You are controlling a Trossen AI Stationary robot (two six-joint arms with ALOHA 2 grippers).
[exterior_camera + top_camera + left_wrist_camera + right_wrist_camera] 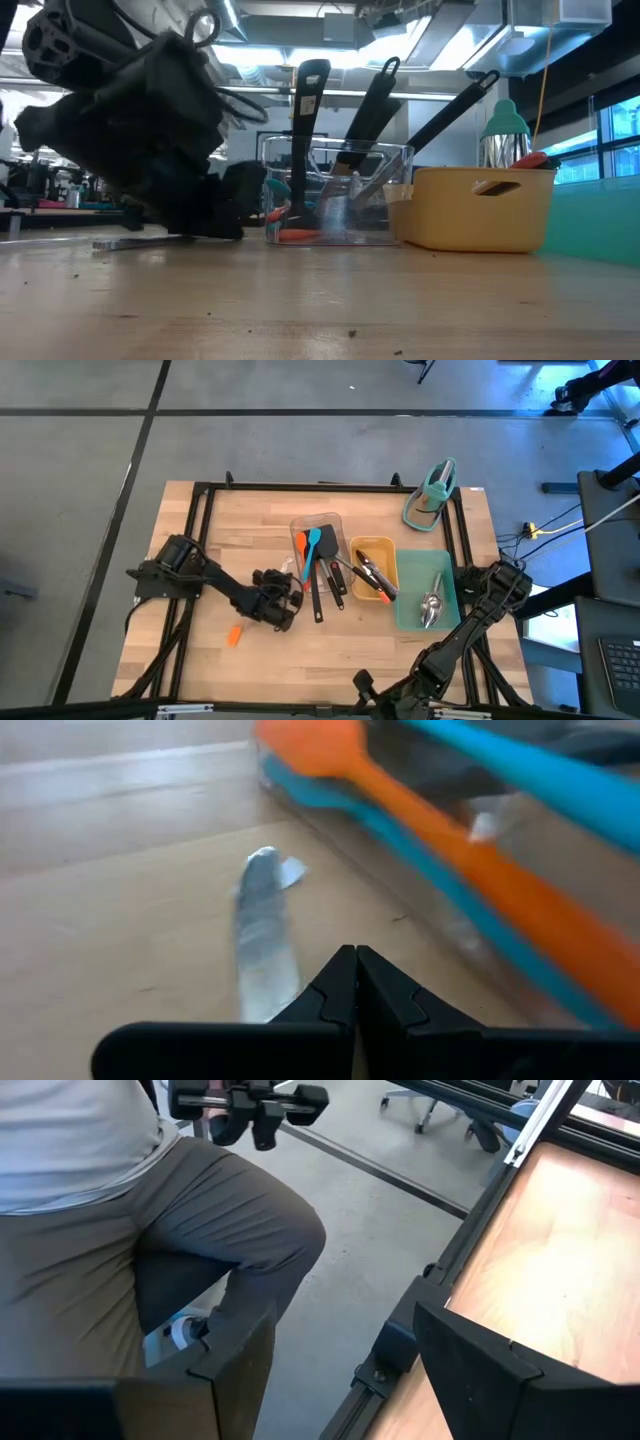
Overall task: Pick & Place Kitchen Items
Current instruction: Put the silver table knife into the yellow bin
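Observation:
A shiny steel utensil [263, 935] lies flat on the wooden table beside the clear tray [318, 530]; it also shows in the low view [140, 242]. My left gripper [356, 970] is shut and low over the table, right beside that steel utensil [290, 582] and close to the tray's near left corner [282, 605]. Orange [420, 830] and blue spatulas [313, 543] and black-handled utensils [305, 110] lean in the clear tray. Tongs [375, 575] lie in the yellow tray, steel spoons [431, 608] in the teal tray. My right gripper [340, 1370] is open at the table's near edge [362, 682]. My left gripper has its shut fingers [330, 990] close against the side of the steel utensil's end [268, 995], which lies flat on the table. The finger hides that end, so I cannot tell whether it touches.
A teal stand [432, 495] sits at the far right corner. A small orange piece [234, 635] lies on the table near the left arm. A black frame [200, 490] runs round the table. A seated person's legs [200, 1230] are beyond the table's edge by the right gripper.

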